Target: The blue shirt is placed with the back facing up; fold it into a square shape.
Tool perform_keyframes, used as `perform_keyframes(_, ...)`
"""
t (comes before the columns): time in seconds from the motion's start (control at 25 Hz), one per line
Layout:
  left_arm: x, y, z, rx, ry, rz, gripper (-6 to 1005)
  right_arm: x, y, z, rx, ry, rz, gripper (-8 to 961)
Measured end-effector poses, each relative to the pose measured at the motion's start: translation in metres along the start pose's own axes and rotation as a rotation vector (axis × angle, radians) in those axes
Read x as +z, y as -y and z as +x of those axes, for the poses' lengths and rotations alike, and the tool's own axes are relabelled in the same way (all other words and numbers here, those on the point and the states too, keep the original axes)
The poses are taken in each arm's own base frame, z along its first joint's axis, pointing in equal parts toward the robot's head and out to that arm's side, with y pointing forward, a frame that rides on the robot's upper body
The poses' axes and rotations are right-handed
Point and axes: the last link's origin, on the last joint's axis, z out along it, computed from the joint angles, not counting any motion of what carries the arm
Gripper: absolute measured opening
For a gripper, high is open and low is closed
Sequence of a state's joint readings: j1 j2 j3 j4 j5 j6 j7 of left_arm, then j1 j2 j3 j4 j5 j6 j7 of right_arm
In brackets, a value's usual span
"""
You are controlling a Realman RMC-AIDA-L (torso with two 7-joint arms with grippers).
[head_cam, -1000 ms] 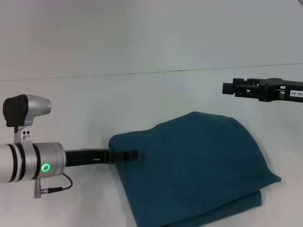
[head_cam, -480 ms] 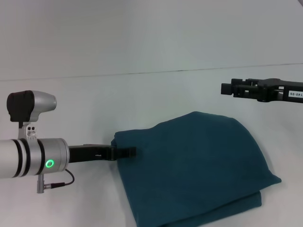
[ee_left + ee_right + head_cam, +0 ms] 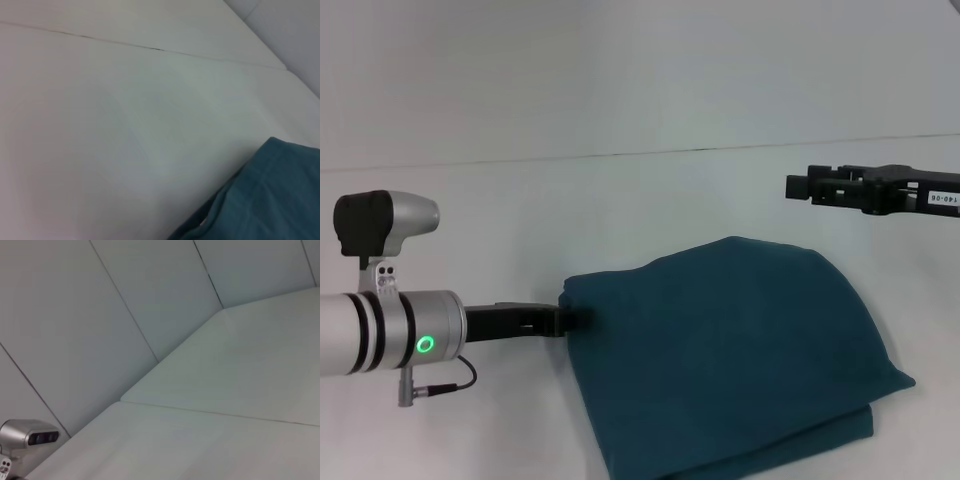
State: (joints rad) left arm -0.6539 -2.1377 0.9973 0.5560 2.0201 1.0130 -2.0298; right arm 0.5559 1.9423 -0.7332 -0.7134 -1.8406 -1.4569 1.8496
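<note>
Two black grippers, one garment, one table. Left gripper (image 3: pixel 572 319): black, on a silver-and-black arm with one green ring light, reaching in low from the shirt's left side; its tip meets the shirt's left edge and is hidden in the fabric there, so whether its fingers are spread or pinching cloth cannot be told. Right gripper (image 3: pixel 800 186): black, with one white label on its body, held in the air beyond the shirt's far right corner, well apart from the cloth and touching nothing; its finger spacing cannot be told either. One blue shirt (image 3: pixel 730 350): large, dark teal-blue, soft fabric, folded into a thick, roughly four-sided bundle with a rounded far edge and at least two layers showing along its near right edge; plain surface upward, no lettering visible. In the left wrist view one corner of the shirt (image 3: pixel 270 200) shows stacked folds. One white table (image 3: pixel 470 220): flat, plain, crossed by one thin dark seam beyond the shirt.
</note>
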Motion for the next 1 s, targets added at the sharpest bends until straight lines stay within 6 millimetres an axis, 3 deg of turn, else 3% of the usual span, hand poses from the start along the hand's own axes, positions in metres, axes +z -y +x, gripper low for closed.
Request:
perform_keyframes(0.2, -0.002, 0.004, 0.003, 0.002, -0.014, 0.018, 199, 0.003, -0.001, 0.002, -0.004, 0.002, -0.003, 705)
perform_keyframes(0.52, 0.003, -0.003, 0.026, 0.052, -0.033, 0.019, 3, 0.011, -0.005, 0.008, -0.009, 0.006, -0.014, 705)
perform_keyframes(1.0, 0.010, -0.006, 0.057, 0.099, -0.092, 0.076, 17, 0.012, -0.004, 0.010, -0.013, 0.015, -0.004, 703)
